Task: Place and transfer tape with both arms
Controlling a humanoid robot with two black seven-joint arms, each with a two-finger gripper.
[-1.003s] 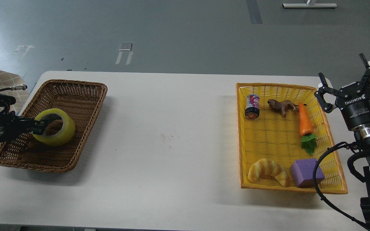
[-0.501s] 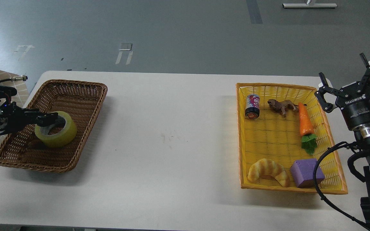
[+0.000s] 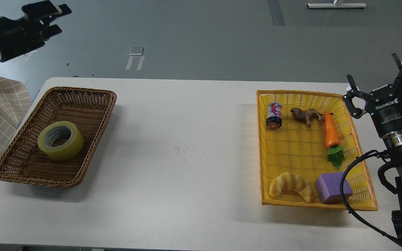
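White surface [image 3: 187, 146]: the wide yellow translucent tape roll [image 3: 60, 140] lies flat in the brown wicker basket [image 3: 92, 104]. My left pincer [image 3: 49, 17] hangs high above, empty, its fingers wide open; my right pincer [image 3: 379, 83] is spread, released.

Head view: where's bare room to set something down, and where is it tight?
The widest free patch is the white tabletop between the brown wicker basket and the yellow plastic basket. The brown one holds only the yellow packing tape roll. The yellow basket's middle is bare; its far and near ends are crowded.
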